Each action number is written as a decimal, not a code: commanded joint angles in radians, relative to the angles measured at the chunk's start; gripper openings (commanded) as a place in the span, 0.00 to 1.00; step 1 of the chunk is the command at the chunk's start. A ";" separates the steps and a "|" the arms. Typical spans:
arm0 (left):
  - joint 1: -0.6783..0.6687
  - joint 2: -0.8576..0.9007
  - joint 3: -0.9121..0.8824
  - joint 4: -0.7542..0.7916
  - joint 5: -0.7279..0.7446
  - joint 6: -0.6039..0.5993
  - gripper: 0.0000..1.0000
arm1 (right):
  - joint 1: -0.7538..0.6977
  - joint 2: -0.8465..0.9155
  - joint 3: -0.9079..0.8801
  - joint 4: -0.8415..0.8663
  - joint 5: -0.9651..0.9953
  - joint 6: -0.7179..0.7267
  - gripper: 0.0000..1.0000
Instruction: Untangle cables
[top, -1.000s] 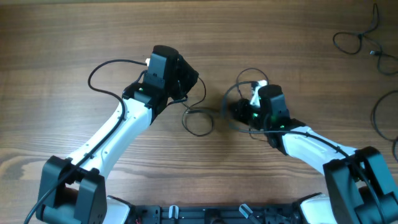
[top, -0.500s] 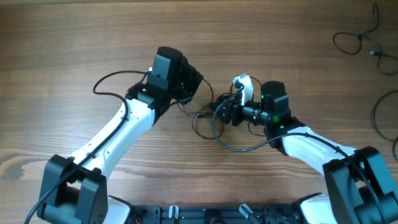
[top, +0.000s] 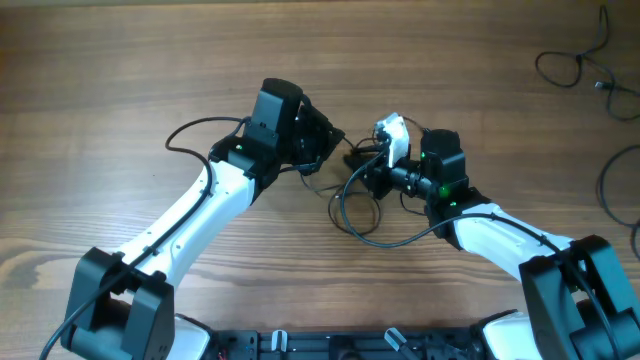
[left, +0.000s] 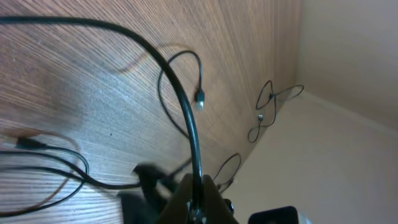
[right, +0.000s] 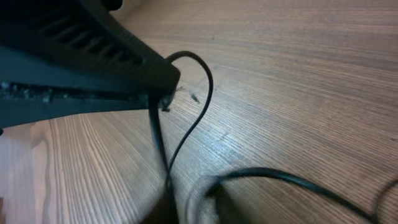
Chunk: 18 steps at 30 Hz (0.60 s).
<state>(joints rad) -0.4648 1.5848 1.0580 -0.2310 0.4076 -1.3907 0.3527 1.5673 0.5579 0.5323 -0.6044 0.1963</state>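
Just beside the right gripper (top: 366, 172), the left gripper (top: 325, 140) now sits almost touching it, whereas a second back the two are well apart with a small flat coil between them. The right gripper has turned toward its partner, and the cable (top: 335, 210) has opened from that coil into a wider loop that trails just below the right gripper on the table (top: 120, 60). The tangle looks to be loosening but is not yet undone, and a two-handed pull seems set up. In the left wrist view a strand runs straight down into fingers pressed together, so the left gripper is clamped on the cable. The right gripper appears clamped on it too, since the loop has followed it, but its fingertips are cut off at the bottom of its own view. The left gripper's dark body fills much of that view. From overhead, both black heads cover the place where the strands cross. Other cables (top: 575, 62) lie well away to the right gripper's far right.
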 joint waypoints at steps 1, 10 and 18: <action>0.000 0.009 0.007 0.000 0.023 0.032 0.13 | -0.011 0.009 0.003 0.010 0.013 0.027 0.04; 0.129 -0.142 0.007 -0.044 0.100 0.633 1.00 | -0.246 -0.132 0.003 -0.145 0.002 0.127 0.04; 0.150 -0.533 0.007 -0.422 -0.417 0.808 1.00 | -0.376 -0.243 0.042 -0.186 -0.002 0.065 0.04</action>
<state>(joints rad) -0.3172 1.1908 1.0626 -0.5274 0.2985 -0.6895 0.0128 1.3621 0.5575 0.3439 -0.6014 0.2863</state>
